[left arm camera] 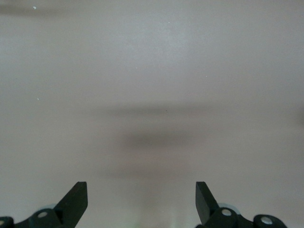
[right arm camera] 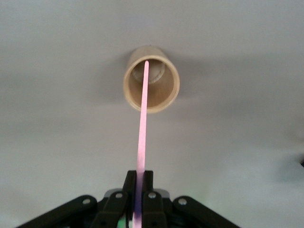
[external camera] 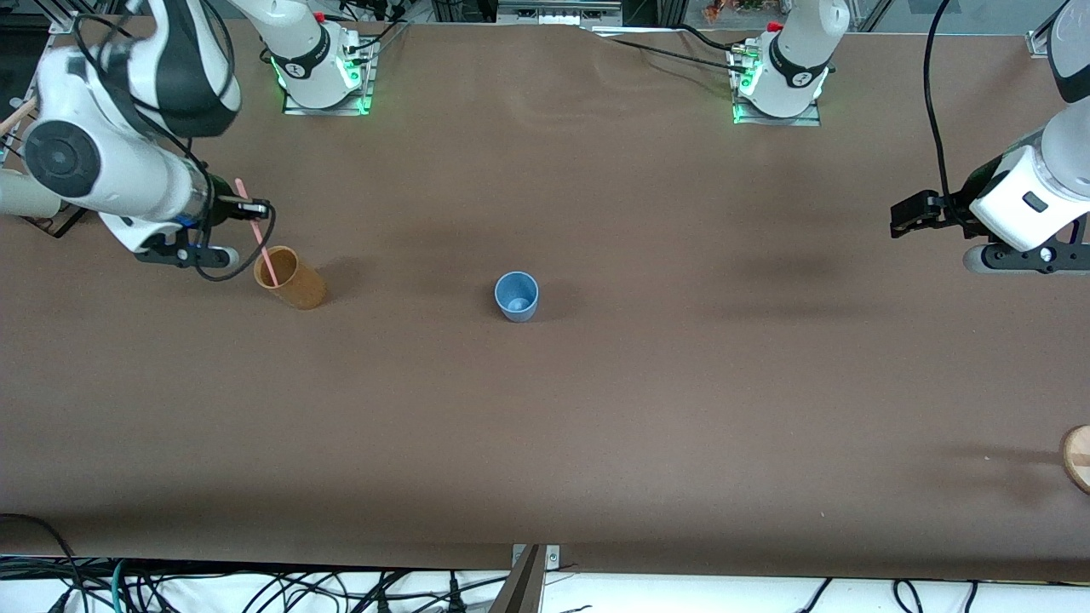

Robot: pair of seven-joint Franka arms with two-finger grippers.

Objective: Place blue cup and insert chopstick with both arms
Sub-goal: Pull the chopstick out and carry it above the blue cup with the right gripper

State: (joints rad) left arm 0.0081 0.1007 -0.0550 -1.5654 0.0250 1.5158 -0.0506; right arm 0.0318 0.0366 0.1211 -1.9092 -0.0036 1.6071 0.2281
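Note:
The blue cup (external camera: 516, 295) stands upright near the middle of the table, with nothing in it. My right gripper (external camera: 255, 209) is shut on the pink chopstick (external camera: 264, 251) at the right arm's end of the table. The stick slants down and its lower end is in the mouth of the taller tan cup (external camera: 289, 277). The right wrist view shows the fingers (right arm camera: 138, 173) clamped on the chopstick (right arm camera: 142, 123), which points into the tan cup (right arm camera: 152, 85). My left gripper (external camera: 903, 217) is open and empty above bare table at the left arm's end; its fingers (left arm camera: 141, 185) stand wide apart.
A round wooden object (external camera: 1077, 455) lies at the left arm's end of the table, nearer to the front camera. The brown table cover (external camera: 596, 426) runs to the front edge, where cables hang.

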